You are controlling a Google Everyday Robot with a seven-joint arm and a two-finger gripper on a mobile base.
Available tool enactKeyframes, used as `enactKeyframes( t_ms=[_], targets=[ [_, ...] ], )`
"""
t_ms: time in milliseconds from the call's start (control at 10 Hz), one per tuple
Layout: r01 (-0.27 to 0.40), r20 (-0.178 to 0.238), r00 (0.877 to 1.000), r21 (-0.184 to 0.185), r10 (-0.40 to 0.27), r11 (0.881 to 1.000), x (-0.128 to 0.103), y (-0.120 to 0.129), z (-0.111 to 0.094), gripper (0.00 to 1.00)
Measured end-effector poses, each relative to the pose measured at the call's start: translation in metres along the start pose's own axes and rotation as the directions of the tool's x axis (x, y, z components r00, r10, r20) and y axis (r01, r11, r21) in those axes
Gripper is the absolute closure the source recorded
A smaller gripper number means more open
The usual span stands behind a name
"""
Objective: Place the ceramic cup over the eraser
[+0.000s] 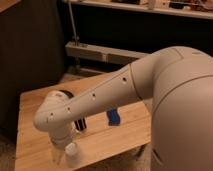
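The ceramic cup (73, 152) is small and white and stands near the front edge of the wooden table (30, 140). My gripper (61, 151) hangs from the wrist right at the cup's left side, well above the table. I cannot tell whether it touches the cup. The eraser (81, 123), a black block with white stripes, stands just behind the cup and is partly hidden by my arm.
A flat blue piece (113, 118) lies on the table right of the eraser. A dark round thing (64, 93) shows behind my wrist. My large white arm (165, 95) covers the right side of the table. A shelf (105, 52) stands behind.
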Motion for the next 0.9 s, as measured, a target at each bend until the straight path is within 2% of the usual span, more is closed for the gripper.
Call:
enactKeyframes(
  t_ms=[200, 500, 700, 900],
  targets=[
    [0.002, 0.030, 1.000, 0.031, -0.003, 1.000, 0.002, 0.002, 0.020, 0.20],
    [-0.008, 0.082, 0.997, 0.064, 0.003, 0.998, 0.002, -0.002, 0.029, 0.20],
    [-0.013, 0.097, 0.995, 0.059, 0.007, 0.998, -0.003, -0.012, 0.031, 0.20],
    [0.007, 0.079, 0.997, 0.028, -0.010, 1.000, -0.011, -0.015, 0.048, 0.20]
  ],
)
